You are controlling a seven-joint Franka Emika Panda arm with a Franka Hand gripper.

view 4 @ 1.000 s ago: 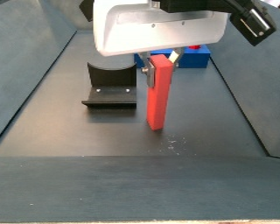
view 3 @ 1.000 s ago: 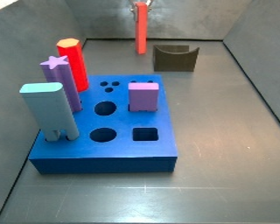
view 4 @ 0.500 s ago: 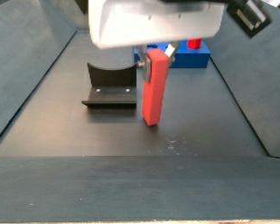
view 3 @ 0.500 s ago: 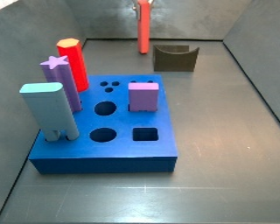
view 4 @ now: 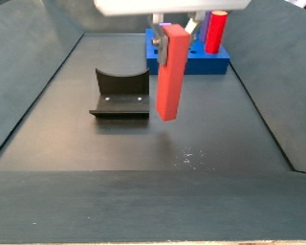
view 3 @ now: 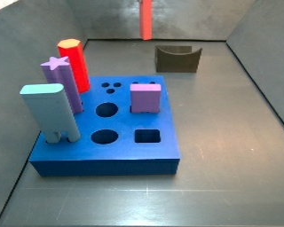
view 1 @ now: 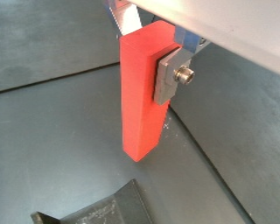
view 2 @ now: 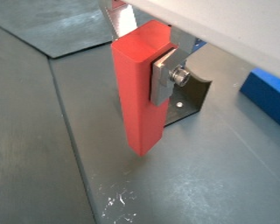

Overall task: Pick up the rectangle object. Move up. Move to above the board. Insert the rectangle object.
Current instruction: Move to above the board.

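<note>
Gripper [view 1: 149, 59] clamped on upper end of rectangle object [view 1: 145, 96], bar hanging upright clear of floor [view 4: 182, 144], near dark U-shaped block [view 4: 120, 94], well apart from board [view 3: 109, 133] with pegs.

Robot test cell in a lab

Dark grey sheet walls [view 3: 180, 18] enclose a bare dark floor [view 4: 142, 153], holding only a dark U-shaped block and a thick bright blue board [view 3: 114, 151] of shaped holes and coloured pegs, while the gripper [view 1: 154, 54] hangs above the floor clamping a slim red-orange rectangle bar [view 4: 170, 72].
</note>
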